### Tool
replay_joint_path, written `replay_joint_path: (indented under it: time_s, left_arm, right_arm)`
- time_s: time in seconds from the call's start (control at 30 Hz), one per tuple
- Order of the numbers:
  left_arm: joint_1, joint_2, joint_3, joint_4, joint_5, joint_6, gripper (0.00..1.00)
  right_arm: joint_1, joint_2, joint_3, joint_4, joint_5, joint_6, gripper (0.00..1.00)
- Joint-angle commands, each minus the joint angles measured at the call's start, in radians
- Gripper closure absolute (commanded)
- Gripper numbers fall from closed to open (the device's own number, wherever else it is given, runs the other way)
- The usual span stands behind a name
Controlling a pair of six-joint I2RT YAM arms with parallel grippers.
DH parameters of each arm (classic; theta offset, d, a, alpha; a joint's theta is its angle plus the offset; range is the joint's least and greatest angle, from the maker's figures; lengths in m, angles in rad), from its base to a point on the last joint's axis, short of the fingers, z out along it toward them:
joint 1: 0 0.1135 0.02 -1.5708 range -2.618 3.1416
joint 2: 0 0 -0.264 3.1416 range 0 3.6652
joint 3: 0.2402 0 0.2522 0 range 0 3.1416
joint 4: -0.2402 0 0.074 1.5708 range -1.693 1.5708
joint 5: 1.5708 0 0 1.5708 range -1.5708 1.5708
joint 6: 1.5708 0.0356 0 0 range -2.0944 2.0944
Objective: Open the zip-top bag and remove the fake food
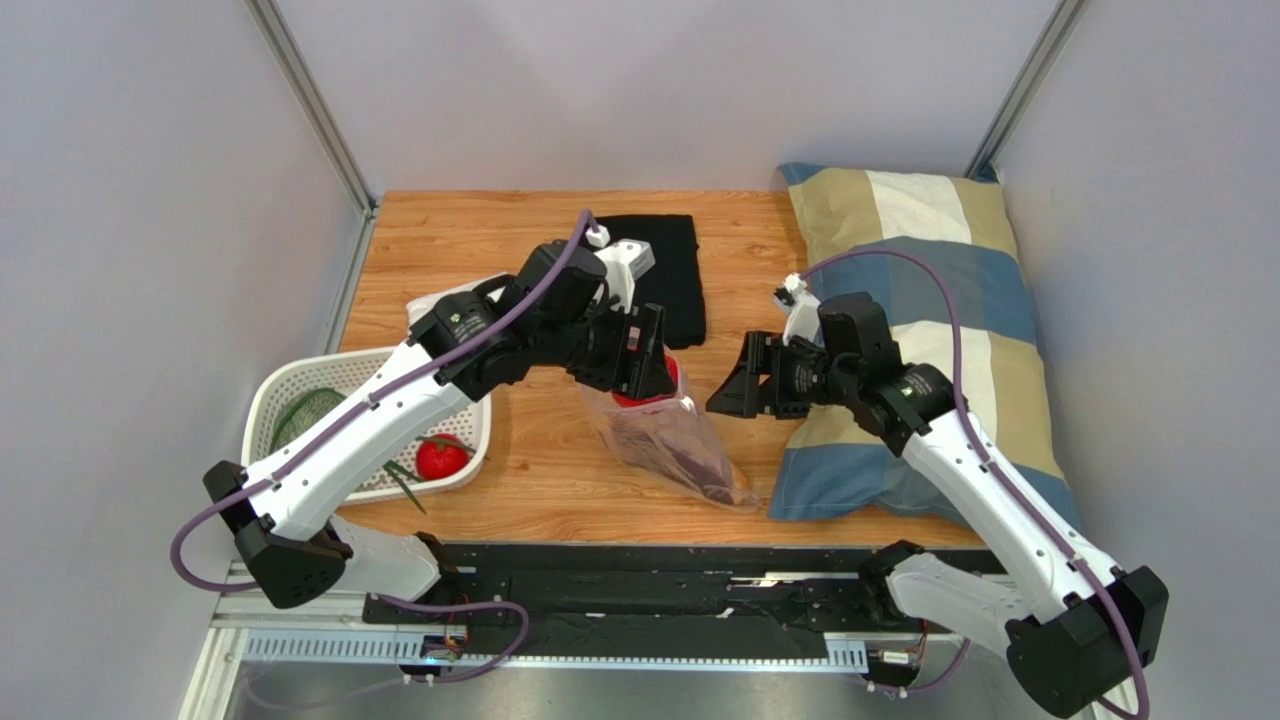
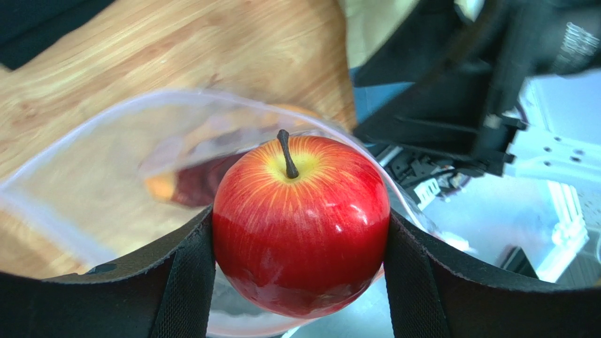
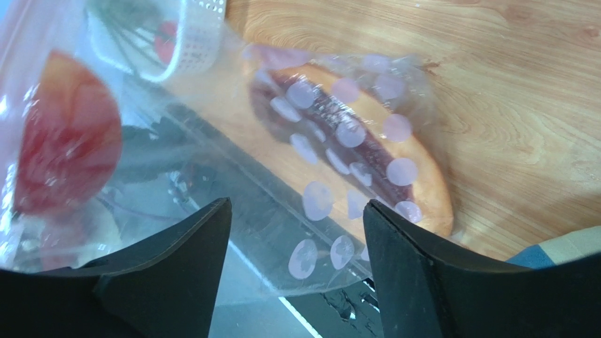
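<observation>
Red apple (image 2: 301, 225) is clamped betw. the two black fingers (image 2: 185, 282) of the left gripper (image 1: 643, 372). It is held at its sides, stem twd top of frame, at lower centre of the left wrist view. Apple is placed right at the open mouth of the zip-top bag (image 1: 679, 447), and the bag's clear rim is seen arcing behind it across the upper left of that frame. Deeper in the bag an orange-purple piece (image 3: 367, 151) is seen, resting over the wood table (image 1: 451, 240). In the top view the bag is at centre frame. Its mouth is at the left gripper and its closed end is trailed twd lower right, ending just beside the striped pillow (image 1: 917, 300).

Right gripper (image 3: 293, 236) is spread wide w/ nothing pinched. Its fingers are seen at the bottom of the right wrist view, w/ dotted bag film across the gap and beyond it. Whether the film is touched by either finger can't be told. In the top view this gripper is placed just right of the bag's mouth, facing it, at the pillow's left edge.

White basket (image 1: 272, 398) is seen at left of the top view, w/ a red round fruit (image 1: 440, 455) and a green leafy bunch (image 1: 308, 410) in it, well apart from both grippers. Black cloth (image 1: 672, 270) is laid at upper centre, behind the left gripper.
</observation>
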Motion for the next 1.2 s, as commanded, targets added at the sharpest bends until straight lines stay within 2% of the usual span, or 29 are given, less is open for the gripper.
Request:
replay_joint_path:
  time_s: [0.0, 0.13, 0.23, 0.3, 0.43, 0.47, 0.53, 0.57, 0.67, 0.7, 0.83, 0.93, 0.97, 1.03, 1.07, 1.13, 1.17]
  left_arm:
    - [-0.001, 0.032, 0.086, -0.154, -0.128, -0.039, 1.0]
    - [0.019, -0.011, 0.147, -0.312, -0.446, -0.095, 1.0]
    - [0.062, -0.107, 0.132, -0.355, -0.518, -0.086, 1.0]
    - [0.093, -0.198, 0.095, -0.332, -0.512, -0.05, 1.0]
    - [0.246, -0.302, 0.032, -0.325, -0.425, -0.036, 1.0]
    - [0.359, -0.313, -0.006, -0.331, -0.405, -0.039, 1.0]
    - [0.485, -0.316, -0.06, -0.314, -0.313, -0.039, 1.0]
    - [0.598, -0.316, -0.121, -0.303, -0.28, -0.049, 1.0]
    - [0.741, -0.316, -0.288, -0.184, -0.188, -0.099, 1.0]
    - [0.821, -0.312, -0.325, -0.148, -0.138, -0.117, 1.0]
    - [0.904, -0.254, -0.452, 0.022, -0.141, -0.167, 1.0]
    - [0.914, -0.148, -0.445, 0.03, -0.251, -0.151, 0.99]
    - [0.917, -0.134, -0.452, 0.039, -0.271, -0.148, 0.88]
    - [0.926, -0.102, -0.462, 0.047, -0.317, -0.153, 0.7]
    - [0.929, -0.093, -0.465, 0.044, -0.328, -0.161, 0.54]
    - [0.932, -0.076, -0.46, 0.018, -0.338, -0.173, 0.46]
    - [0.932, -0.073, -0.447, 0.001, -0.345, -0.177, 0.43]
  right_arm:
    - [0.002, -0.077, -0.031, 0.022, -0.046, -0.058, 0.24]
    - [0.002, -0.095, -0.068, 0.025, -0.044, -0.032, 0.23]
    - [0.002, -0.088, -0.077, 0.011, -0.032, -0.026, 0.22]
    - [-0.002, -0.083, -0.077, -0.001, -0.02, -0.032, 0.22]
    - [0.001, -0.065, -0.074, -0.012, -0.013, -0.035, 0.22]
    - [0.002, -0.057, -0.071, -0.023, -0.018, -0.034, 0.22]
    - [0.002, -0.02, -0.051, -0.038, -0.027, -0.032, 0.22]
    - [0.002, -0.006, -0.039, -0.061, -0.033, -0.038, 0.22]
    - [0.004, 0.034, 0.007, -0.101, -0.02, -0.06, 0.21]
    - [0.005, 0.037, 0.03, -0.106, -0.006, -0.067, 0.21]
    - [0.015, 0.057, 0.099, -0.152, 0.002, -0.08, 0.2]
    - [0.027, 0.116, 0.158, -0.244, -0.038, -0.109, 0.2]
    - [0.053, 0.127, 0.164, -0.244, -0.047, -0.121, 0.19]
    - [0.096, 0.147, 0.179, -0.242, 0.035, -0.109, 0.16]
    - [0.132, 0.176, 0.198, -0.238, 0.061, -0.106, 0.13]
    - [0.178, 0.208, 0.222, -0.216, 0.112, -0.084, 0.08]
    - [0.232, 0.251, 0.254, -0.207, 0.15, -0.081, 0.02]
